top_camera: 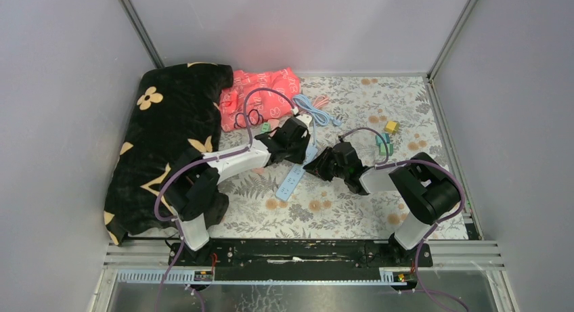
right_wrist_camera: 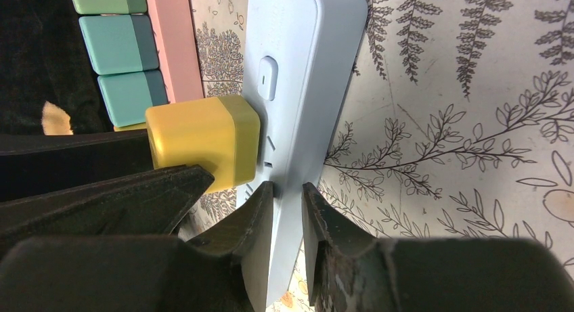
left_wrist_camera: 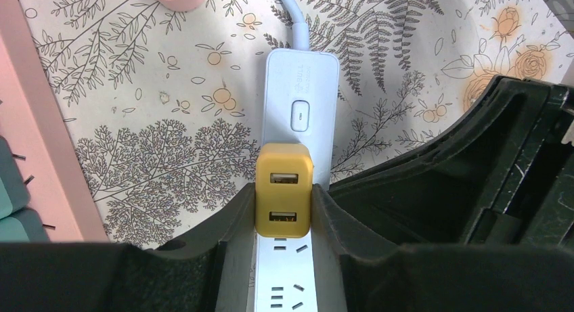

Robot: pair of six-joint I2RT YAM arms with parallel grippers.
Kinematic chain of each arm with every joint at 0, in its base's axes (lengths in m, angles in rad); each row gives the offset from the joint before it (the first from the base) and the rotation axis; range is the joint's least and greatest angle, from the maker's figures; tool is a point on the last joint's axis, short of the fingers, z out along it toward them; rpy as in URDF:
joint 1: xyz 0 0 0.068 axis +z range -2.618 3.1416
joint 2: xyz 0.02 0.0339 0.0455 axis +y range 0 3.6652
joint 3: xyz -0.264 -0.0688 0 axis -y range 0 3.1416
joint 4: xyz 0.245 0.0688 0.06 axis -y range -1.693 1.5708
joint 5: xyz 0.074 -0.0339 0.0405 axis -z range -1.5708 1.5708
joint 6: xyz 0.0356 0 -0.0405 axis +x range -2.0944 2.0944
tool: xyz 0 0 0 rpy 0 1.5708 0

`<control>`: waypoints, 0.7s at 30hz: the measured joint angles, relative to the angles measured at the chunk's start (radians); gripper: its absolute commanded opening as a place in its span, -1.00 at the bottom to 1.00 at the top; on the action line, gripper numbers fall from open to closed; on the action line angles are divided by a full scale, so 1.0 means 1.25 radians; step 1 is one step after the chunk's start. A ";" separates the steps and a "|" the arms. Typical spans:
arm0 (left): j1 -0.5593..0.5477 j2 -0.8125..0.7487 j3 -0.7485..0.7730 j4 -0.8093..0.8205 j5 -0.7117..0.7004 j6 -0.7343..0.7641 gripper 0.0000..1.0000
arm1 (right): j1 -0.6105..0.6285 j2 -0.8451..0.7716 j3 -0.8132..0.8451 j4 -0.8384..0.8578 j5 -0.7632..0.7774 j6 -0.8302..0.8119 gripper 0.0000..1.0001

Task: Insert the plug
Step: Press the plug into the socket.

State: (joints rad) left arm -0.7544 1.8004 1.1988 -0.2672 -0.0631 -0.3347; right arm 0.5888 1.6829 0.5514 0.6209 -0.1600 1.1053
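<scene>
Left gripper (left_wrist_camera: 284,223) clamps the yellow two-port USB charger plug (left_wrist_camera: 284,168), which sits against the white plastic power strip (left_wrist_camera: 302,72) beside its switch (left_wrist_camera: 300,114). Right gripper (right_wrist_camera: 288,202) pinches the strip's edge. Push axis: straight into strip face.

The yellow plug (left_wrist_camera: 283,190) and white power strip (left_wrist_camera: 301,82) are smooth matt plastic, on a printed cloth (left_wrist_camera: 169,143).

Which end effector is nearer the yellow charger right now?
Left. The left end effector is shut on the yellow charger, a finger on each side. The right end effector pinches the power strip by its edge, just beside it.
</scene>
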 measured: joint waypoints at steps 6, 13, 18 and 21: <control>0.002 -0.010 -0.024 0.029 0.003 -0.013 -1.00 | 0.000 -0.001 0.000 -0.001 0.000 -0.001 -0.45; -0.011 -0.006 -0.018 0.026 -0.023 -0.015 -1.00 | 0.000 -0.002 -0.002 -0.001 0.001 -0.001 -0.45; -0.031 0.005 -0.002 0.011 -0.064 -0.013 -1.00 | 0.000 -0.003 -0.006 0.005 0.002 -0.001 -0.46; -0.043 0.014 0.010 -0.002 -0.090 -0.011 -1.00 | 0.000 -0.004 -0.010 0.011 0.002 -0.001 -0.49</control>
State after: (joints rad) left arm -0.8085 1.8183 1.2110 -0.2695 -0.1757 -0.3489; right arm 0.5888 1.6779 0.5392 0.6346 -0.1574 1.1046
